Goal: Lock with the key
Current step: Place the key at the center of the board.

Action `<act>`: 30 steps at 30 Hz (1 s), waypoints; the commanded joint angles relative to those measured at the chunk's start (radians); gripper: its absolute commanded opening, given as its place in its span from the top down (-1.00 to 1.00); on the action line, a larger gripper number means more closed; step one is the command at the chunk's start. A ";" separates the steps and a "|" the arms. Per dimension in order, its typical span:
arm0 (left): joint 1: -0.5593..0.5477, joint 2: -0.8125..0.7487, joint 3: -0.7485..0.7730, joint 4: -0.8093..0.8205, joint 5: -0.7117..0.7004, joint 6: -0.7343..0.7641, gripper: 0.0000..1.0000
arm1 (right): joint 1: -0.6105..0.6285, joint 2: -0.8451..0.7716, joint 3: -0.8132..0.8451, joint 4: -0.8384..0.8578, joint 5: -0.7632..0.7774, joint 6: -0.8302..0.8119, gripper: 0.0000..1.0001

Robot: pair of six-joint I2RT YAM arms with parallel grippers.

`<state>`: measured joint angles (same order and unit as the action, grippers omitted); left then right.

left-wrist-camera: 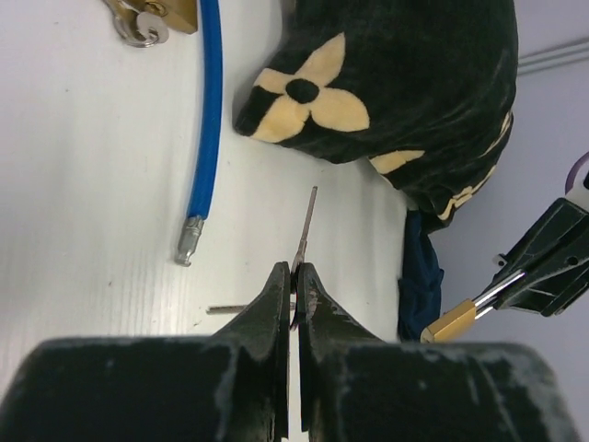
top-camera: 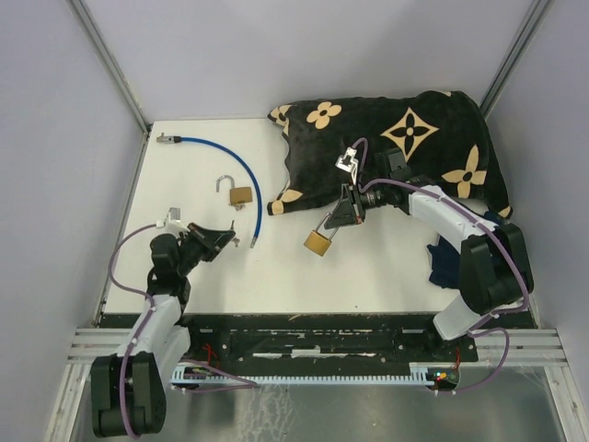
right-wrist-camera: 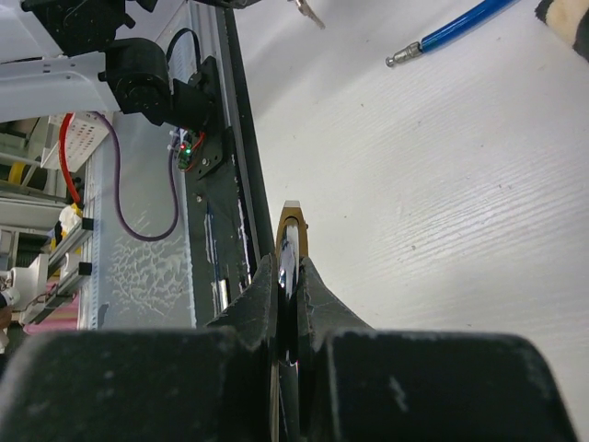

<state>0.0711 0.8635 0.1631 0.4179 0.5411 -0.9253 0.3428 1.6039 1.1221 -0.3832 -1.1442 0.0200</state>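
The white table (top-camera: 368, 276) carries a black flower-patterned blanket (top-camera: 405, 138) at its far right. A blue cable (top-camera: 202, 142) curves across the left centre. The right gripper (top-camera: 333, 221) is clamped on the shackle of a brass padlock (top-camera: 318, 243), held just in front of the blanket. A spare padlock (top-camera: 240, 195), shackle open, lies beside the cable. The left gripper (top-camera: 221, 240) is closed on a key (left-wrist-camera: 305, 226), blade pointing forward, near the cable's end.
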 commanded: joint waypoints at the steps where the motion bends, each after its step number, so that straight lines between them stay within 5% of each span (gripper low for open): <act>1: 0.016 -0.108 -0.011 -0.146 -0.063 -0.027 0.94 | 0.004 -0.016 0.037 0.021 -0.035 -0.024 0.96; 9: 0.016 -0.195 0.006 -0.355 -0.353 -0.013 0.94 | 0.042 0.000 0.040 0.023 -0.025 -0.029 0.96; 20: 0.016 0.012 0.087 -0.407 -0.534 -0.068 0.90 | 0.205 0.121 0.128 0.100 0.073 0.064 0.96; 23: 0.016 0.005 0.100 -0.465 -0.609 -0.088 0.84 | 0.245 0.202 0.200 0.171 0.098 0.153 0.96; 26: 0.015 0.007 0.131 -0.560 -0.678 -0.100 0.44 | 0.284 0.270 0.283 0.230 0.119 0.229 0.96; 30: 0.015 -0.032 0.157 -0.603 -0.687 -0.074 0.42 | 0.309 0.325 0.333 0.332 0.135 0.341 0.96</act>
<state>0.0834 0.8707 0.2630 -0.1207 -0.0704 -0.9878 0.6342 1.9156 1.3640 -0.2237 -0.9920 0.2024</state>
